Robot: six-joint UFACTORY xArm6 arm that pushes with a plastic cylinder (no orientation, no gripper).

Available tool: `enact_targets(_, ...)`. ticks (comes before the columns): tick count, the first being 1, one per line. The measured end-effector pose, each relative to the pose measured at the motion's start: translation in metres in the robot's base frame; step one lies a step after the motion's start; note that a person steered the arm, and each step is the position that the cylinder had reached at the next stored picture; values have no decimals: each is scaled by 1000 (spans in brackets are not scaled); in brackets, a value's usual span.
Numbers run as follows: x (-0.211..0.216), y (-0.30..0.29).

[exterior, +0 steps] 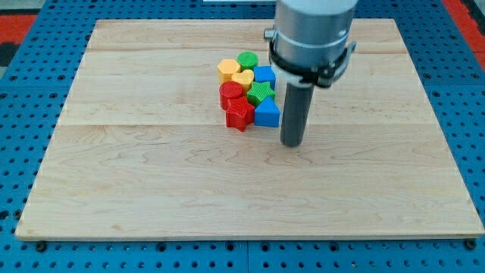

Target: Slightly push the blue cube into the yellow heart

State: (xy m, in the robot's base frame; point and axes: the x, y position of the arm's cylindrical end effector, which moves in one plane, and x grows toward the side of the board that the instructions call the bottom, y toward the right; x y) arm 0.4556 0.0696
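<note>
The blue cube (264, 75) sits at the right of a tight cluster, touching the yellow heart (242, 80) on its left. My tip (292, 142) rests on the board to the right of and below the cluster, just right of a blue triangular block (267, 114). The tip is apart from the blue cube; the rod rises close beside the cluster's right side.
The cluster also holds a yellow hexagonal block (227, 69), a green cylinder (247, 60), a green block (261, 93), a red cylinder (231, 93) and a red star (239, 114). The wooden board (151, 182) lies on a blue pegboard table.
</note>
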Motion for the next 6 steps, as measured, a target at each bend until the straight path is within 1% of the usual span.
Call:
enact_targets(1, -61, 0)
enact_targets(2, -61, 0)
enact_targets(3, -77, 0)
enact_targets(4, -112, 0)
enact_targets(6, -108, -12)
